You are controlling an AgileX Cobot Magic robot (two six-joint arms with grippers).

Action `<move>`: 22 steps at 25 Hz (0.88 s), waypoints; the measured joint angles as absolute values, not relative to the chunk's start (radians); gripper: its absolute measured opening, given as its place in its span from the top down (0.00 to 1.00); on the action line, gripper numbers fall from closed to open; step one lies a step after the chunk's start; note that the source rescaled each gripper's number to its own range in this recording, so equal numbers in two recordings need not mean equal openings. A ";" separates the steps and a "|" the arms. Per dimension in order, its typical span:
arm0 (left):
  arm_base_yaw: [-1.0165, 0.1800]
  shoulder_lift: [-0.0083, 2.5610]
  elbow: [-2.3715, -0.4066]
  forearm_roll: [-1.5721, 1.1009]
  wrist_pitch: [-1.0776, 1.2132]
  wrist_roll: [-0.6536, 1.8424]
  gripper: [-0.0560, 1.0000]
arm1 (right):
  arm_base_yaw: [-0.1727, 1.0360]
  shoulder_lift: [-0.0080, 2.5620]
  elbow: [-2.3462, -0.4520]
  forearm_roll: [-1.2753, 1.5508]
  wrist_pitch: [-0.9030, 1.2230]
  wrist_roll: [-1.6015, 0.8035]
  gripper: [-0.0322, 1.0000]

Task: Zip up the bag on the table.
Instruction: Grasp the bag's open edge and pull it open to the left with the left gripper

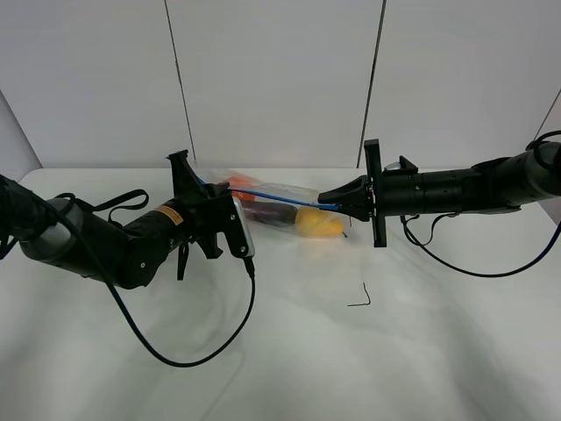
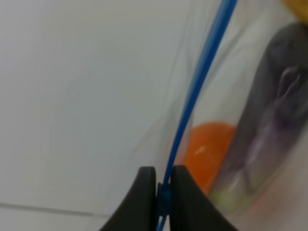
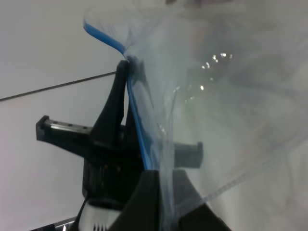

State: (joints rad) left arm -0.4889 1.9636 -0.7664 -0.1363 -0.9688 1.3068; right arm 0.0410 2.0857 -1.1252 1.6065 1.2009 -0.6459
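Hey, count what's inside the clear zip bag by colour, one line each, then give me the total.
Orange fruit: 1
Purple eggplant: 1
Yellow fruit: 1
Total inside the bag: 3

The clear bag (image 1: 285, 212) is positioned mid-frame on the white table (image 1: 394, 351); its blue zipper strip (image 1: 272, 196) is stretched taut.
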 joint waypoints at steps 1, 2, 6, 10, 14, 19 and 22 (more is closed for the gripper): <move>-0.478 1.964 -0.766 -0.136 -0.974 1.307 0.95 | 0.041 2.086 -1.125 1.606 1.201 -0.646 0.96; -0.463 1.964 -0.766 -0.135 -0.975 1.307 0.95 | 0.041 2.086 -1.125 1.606 1.201 -0.646 0.96; -0.412 1.964 -0.766 -0.125 -0.977 1.307 0.95 | 0.043 2.086 -1.125 1.607 1.201 -0.646 0.96; -0.357 1.964 -0.766 -0.112 -0.981 1.307 0.95 | 0.049 2.086 -1.128 1.610 1.201 -0.646 0.96; -0.309 1.964 -0.766 -0.104 -0.995 1.307 0.95 | 0.049 2.086 -1.128 1.610 1.201 -0.646 0.96; -0.272 1.964 -0.766 -0.132 -1.000 1.307 0.95 | 0.049 2.086 -1.128 1.604 1.202 -0.646 0.96; -0.266 1.964 -0.765 -0.140 -1.002 1.307 0.95 | 0.049 2.086 -1.128 1.602 1.202 -0.646 0.96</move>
